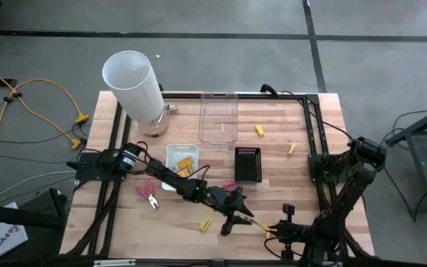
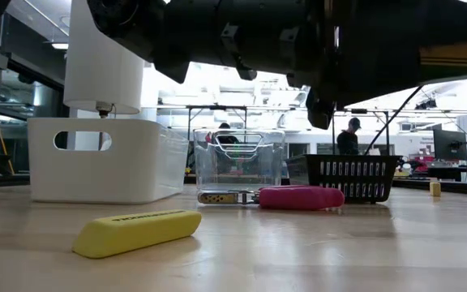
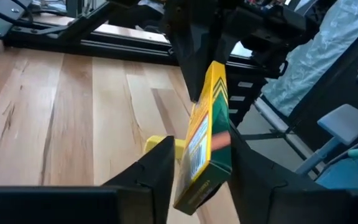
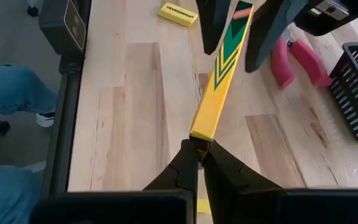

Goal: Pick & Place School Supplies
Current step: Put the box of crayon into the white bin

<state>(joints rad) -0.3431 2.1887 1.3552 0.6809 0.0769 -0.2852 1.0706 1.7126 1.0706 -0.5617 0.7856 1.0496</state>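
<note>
Two tools meet on one flat yellow pack with a green chevron face: the right tool, clenched on the pack's near end, holds it low at about 6 o'clock of the wooden counter; the left tool straddles the far end with its fingers apart. The pack's long axis runs between the tools. A yellow stubby stick lies just beside them, and pink-handled pliers sit at 8 o'clock

Wooden table: trays, pliers, yellow sticks.
</note>
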